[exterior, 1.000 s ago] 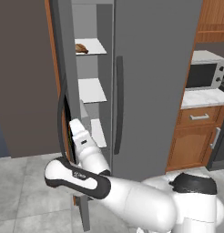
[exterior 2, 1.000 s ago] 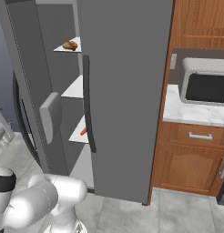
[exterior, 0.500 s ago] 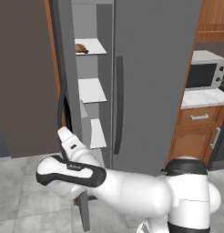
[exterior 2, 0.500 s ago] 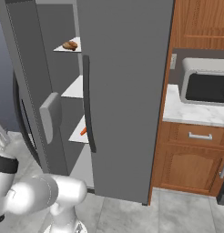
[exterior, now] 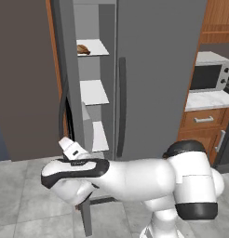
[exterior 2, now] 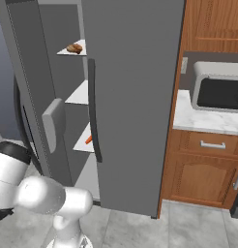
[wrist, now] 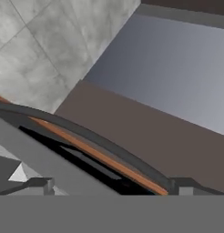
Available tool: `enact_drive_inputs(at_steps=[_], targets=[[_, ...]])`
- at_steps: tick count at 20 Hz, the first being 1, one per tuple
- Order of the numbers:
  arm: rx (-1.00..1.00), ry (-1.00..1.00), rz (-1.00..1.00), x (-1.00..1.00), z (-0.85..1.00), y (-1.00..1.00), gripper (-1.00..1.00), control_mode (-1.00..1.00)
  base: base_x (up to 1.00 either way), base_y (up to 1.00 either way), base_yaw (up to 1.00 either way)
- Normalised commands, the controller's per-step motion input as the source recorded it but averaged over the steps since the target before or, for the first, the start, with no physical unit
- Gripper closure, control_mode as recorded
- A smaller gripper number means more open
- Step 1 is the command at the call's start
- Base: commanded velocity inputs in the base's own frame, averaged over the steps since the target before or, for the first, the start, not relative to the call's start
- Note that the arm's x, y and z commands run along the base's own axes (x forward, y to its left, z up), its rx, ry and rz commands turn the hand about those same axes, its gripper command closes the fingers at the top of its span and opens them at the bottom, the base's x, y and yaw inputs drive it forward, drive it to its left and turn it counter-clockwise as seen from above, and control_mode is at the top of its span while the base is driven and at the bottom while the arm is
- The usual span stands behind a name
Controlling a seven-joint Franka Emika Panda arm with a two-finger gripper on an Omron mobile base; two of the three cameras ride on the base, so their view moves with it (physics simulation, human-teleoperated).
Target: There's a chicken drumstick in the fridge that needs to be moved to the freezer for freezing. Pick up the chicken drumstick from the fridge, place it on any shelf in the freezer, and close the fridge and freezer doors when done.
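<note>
The chicken drumstick (exterior: 83,49) (exterior 2: 74,48) lies on the top narrow white shelf (exterior: 95,48) of the freezer (exterior: 90,93), whose door (exterior: 70,107) (exterior 2: 31,97) stands open to the left. The fridge door (exterior: 158,69) (exterior 2: 133,97) beside it is shut. My hand (exterior: 72,149) reaches low to the freezer door's edge, its fingers hidden there. In the hand view the gripper (wrist: 113,186) is open, its tips wide apart with nothing between them. The door's dark curved handle (wrist: 91,136) crosses just ahead of it.
A small orange thing (exterior 2: 88,140) lies on a lower freezer shelf. To the right a microwave (exterior: 212,72) (exterior 2: 218,92) stands on a white counter (exterior: 205,98) over brown wooden cabinets (exterior 2: 208,169). Grey tiled floor (wrist: 45,50) lies below the door.
My forearm has risen, and the hand has moved left and a little down, past the open freezer door's edge near its handle. The gripper stays open. The drumstick and doors have not moved.
</note>
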Motion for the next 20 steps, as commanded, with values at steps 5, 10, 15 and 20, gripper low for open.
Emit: enact_drive_inputs(at_steps=[5, 10, 15, 20], targets=[[-0.21, 0.16, -0.2, 0.43, -0.02, 0.31, -1.0, -1.0, 0.0, 0.0, 0.0], [-0.1, 0.07, -0.18, 0.05, 0.0, 0.02, -1.0, -1.0, 0.0, 0.0, 0.0], [-0.01, 0.0, -0.14, 0.0, 0.0, -0.18, -1.0, -1.0, 0.0, 0.0, 0.0], [0.0, -0.02, -0.15, 0.01, 0.0, -0.27, -1.0, -1.0, 0.0, 0.0, 0.0]])
